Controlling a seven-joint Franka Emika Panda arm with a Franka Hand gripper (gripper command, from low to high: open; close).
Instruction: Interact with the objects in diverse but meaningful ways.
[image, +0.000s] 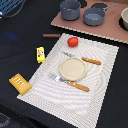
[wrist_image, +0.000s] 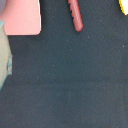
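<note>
Exterior view | sausage (image: 50, 36) beside placemat (image: 100, 75) edge | tool unseen, state unknown

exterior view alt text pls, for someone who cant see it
A striped placemat on a dark table holds a beige plate, a fork, a knife and a red tomato. Off it lie a yellow block, a ridged pastry and a sausage; two grey pots stand behind.

A plate (image: 73, 68), fork (image: 70, 82), knife (image: 88, 60) and 2 pots (image: 81, 12) on show.

ext: high, angled down, whole placemat (image: 100, 65) | wrist: close, straight down on dark cloth | shared: sausage (image: 50, 36)
</note>
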